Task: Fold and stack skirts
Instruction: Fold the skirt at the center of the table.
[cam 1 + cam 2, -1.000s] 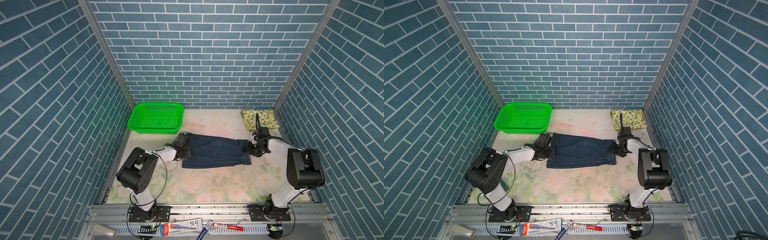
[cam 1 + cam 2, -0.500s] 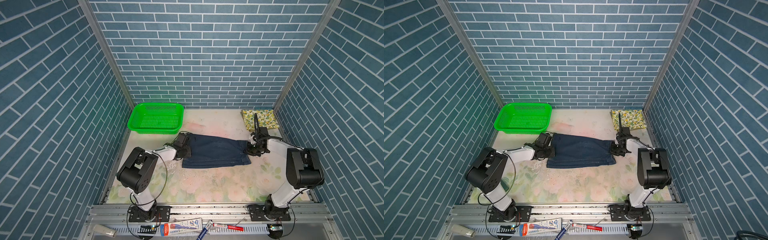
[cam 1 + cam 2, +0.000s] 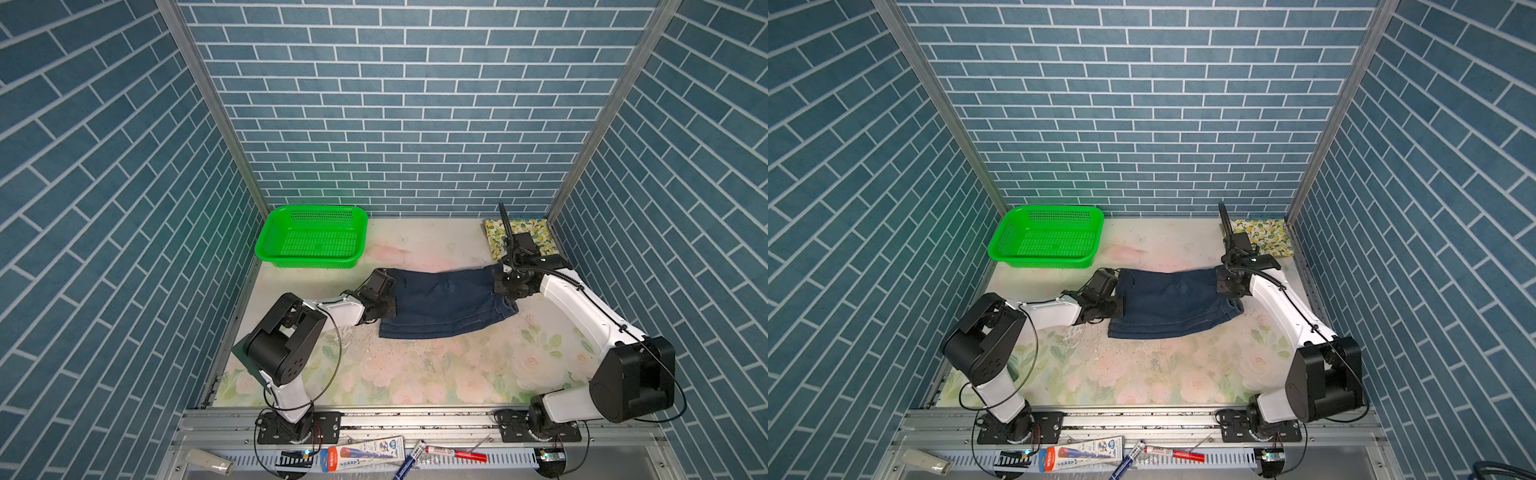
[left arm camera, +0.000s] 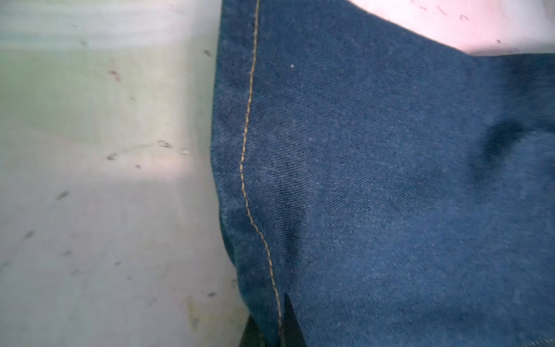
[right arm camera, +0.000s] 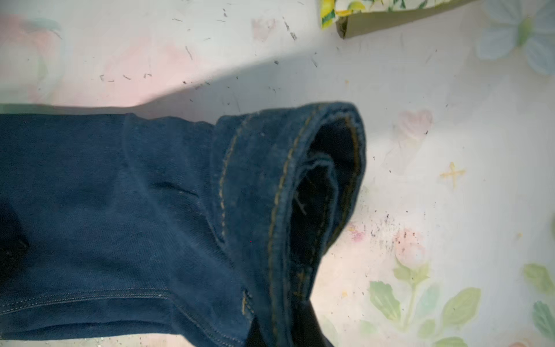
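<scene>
Jaws of the left gripper (image 3: pixel 392 302) and right gripper (image 3: pixel 501 286) clamp opposite stitched ends of the navy denim skirt (image 3: pixel 444 305), heavy floppy cloth probably best held there.

Denim skirt (image 3: pixel 1171 305) lies mid-table, ends pinched by left gripper (image 3: pixel 1120 308) and right gripper (image 3: pixel 1222 289); basket (image 3: pixel 1042 262) in far-left corner, lemon skirt (image 3: pixel 1264 237) far-right
</scene>
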You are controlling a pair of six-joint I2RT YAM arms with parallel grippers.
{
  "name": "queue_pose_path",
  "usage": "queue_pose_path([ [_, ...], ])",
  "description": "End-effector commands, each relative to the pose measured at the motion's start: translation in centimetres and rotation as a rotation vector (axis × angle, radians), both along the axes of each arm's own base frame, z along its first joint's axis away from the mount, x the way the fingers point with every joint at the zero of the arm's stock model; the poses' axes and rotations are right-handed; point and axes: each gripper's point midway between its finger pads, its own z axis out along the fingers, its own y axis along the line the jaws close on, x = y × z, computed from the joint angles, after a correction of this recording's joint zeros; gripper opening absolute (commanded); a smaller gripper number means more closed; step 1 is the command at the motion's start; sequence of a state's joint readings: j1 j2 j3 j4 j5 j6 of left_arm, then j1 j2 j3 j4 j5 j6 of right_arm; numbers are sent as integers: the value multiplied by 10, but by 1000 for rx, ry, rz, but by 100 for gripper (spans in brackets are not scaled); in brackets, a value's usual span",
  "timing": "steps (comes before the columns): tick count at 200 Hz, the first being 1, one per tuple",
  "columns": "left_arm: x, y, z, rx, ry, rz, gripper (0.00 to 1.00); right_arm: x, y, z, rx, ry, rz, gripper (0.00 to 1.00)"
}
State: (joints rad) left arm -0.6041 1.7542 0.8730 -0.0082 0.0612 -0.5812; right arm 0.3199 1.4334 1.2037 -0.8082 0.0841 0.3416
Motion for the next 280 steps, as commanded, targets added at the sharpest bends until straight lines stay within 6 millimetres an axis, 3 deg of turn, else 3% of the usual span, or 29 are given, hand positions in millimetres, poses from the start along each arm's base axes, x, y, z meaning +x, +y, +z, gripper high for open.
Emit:
queue_pose_path([
  [1, -45, 9, -45, 77, 186, -20, 0, -6, 13, 26, -72, -33, 1, 0],
  [45, -46, 3, -39, 34, 165, -19, 0, -2, 102, 37, 32, -84, 73, 0],
  [82, -50, 5, -36, -2, 158, -1, 0, 5, 184, 21, 327, -97, 43, 0],
  [122, -54, 8, -40, -81, 175, 33, 0, 5, 262, 24, 670, -75, 109, 0],
  [132, -54, 7, -42, -104, 179, 42, 0, 3, 270, 24, 701, -60, 137, 23],
  [147, -58, 12, -47, -111, 192, 55, 0, -2, 268, 27, 697, -67, 168, 48],
  [175, -60, 14, -50, -112, 194, 61, 0, -11, 249, 44, 668, -130, 191, 72],
  [204, -60, 13, -53, -118, 199, 62, 0, -14, 217, 47, 580, -162, 143, 72],
  [244, -62, 12, -49, -127, 202, 58, 0, -13, 170, 24, 466, -190, 48, 71],
  [262, -64, 22, -40, -96, 186, 73, 0, -12, 155, 14, 457, -187, 17, 70],
  [280, -66, 36, -27, -52, 159, 90, 27, -11, 138, 5, 427, -187, -9, 70],
])
